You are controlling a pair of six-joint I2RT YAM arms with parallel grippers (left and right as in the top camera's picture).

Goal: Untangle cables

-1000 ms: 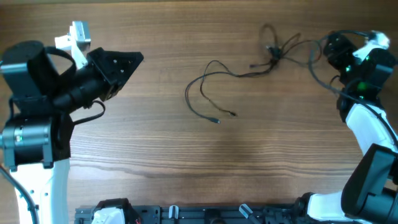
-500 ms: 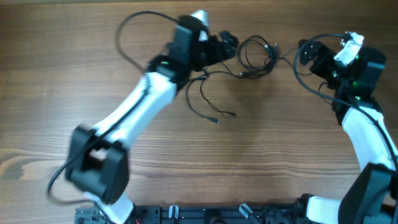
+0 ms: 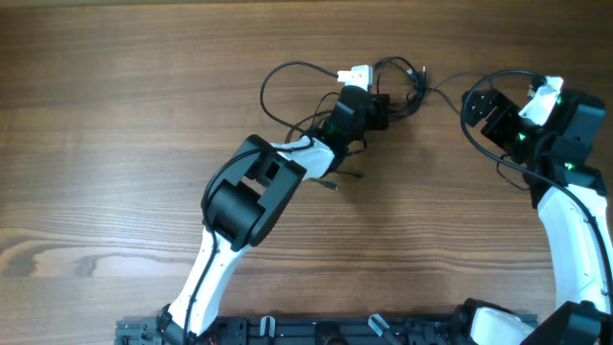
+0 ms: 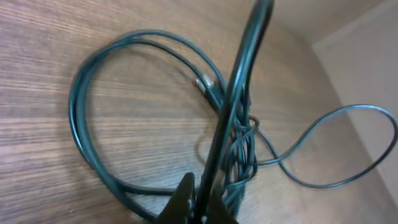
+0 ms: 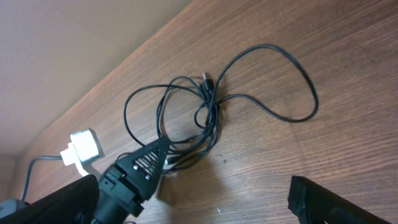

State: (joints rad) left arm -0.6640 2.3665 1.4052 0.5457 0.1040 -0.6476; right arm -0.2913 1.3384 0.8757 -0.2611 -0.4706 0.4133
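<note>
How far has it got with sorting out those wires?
Little looks done: the cables are knotted into one bundle. In hand: the left fingers are shut at the bundle, apparently pinching a strand; the right fingers stand open nearby, holding nothing. Left: pulling the loops apart and laying each cable separately.

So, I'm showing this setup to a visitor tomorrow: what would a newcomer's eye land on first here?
Probably the white left arm stretched far across the wooden table, with the left gripper pinched shut on the tangle of black cables near the far side. Next, the right gripper, which sits open just to the right of that tangle.
</note>
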